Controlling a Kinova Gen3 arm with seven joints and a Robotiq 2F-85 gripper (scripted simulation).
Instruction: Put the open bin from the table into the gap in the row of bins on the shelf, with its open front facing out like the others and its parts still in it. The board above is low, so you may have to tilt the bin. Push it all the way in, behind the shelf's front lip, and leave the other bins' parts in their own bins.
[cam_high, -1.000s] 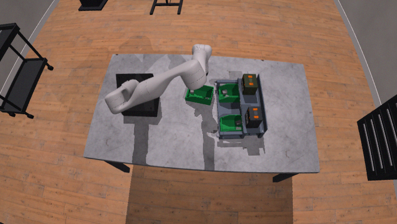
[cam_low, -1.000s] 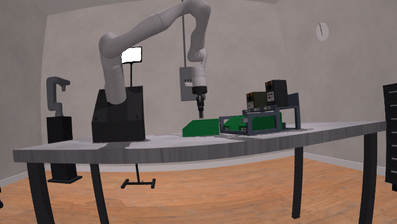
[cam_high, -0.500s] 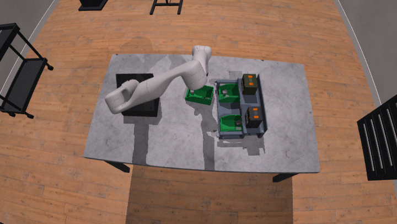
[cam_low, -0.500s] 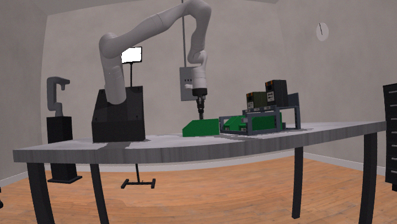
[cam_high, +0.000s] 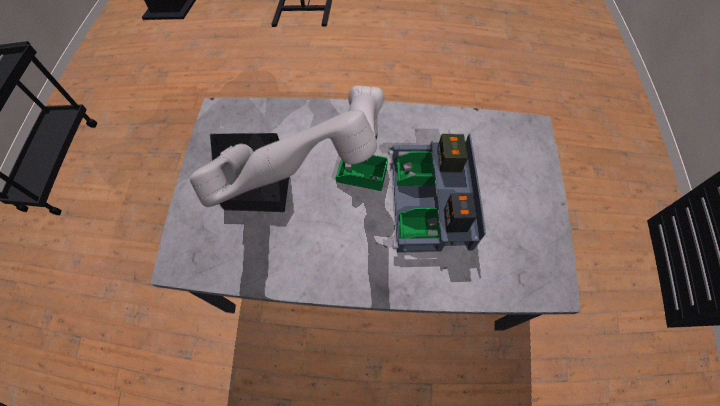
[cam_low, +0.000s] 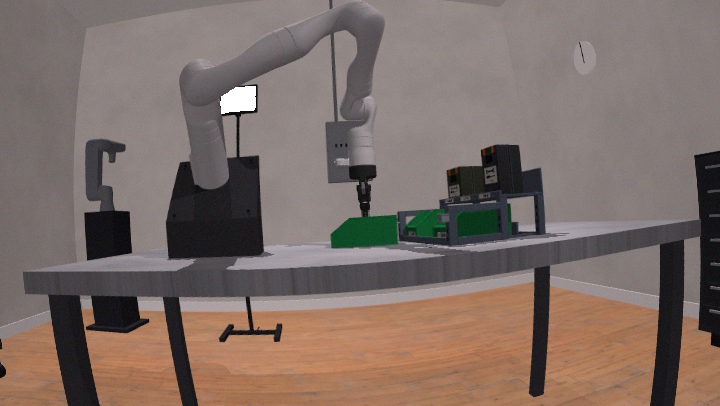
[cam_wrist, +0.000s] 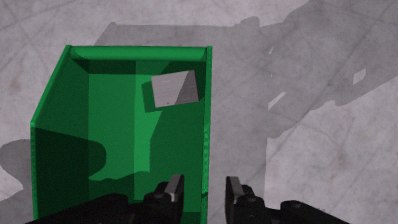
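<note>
Bin (cam_high: 363, 174) sits on the table (cam_high: 302, 252), just in front of the shelf (cam_high: 453, 180) and apart from it, slightly skewed to the shelf's row. Seen from the side, its low sloped front faces away from the shelf towards the arm's base and its tall back faces the shelf, so it already faces as the shelved bins do. From above it lies opposite one of the two shelved bins, not the gap between them; I judge it needs a sideways shift along the row before the push in. Gripper (cam_wrist: 205, 185) hangs straight down from a high, bent arm, wrist vertical, tips at the bin's rim. The wrist camera shows one finger (cam_wrist: 174, 184) inside the bin and the other outside, straddling a side wall near one end. The fingers are partly apart, wider than the wall, not clamped, nothing held. One grey part (cam_wrist: 175, 89) lies inside, towards the bin's other end.
</note>
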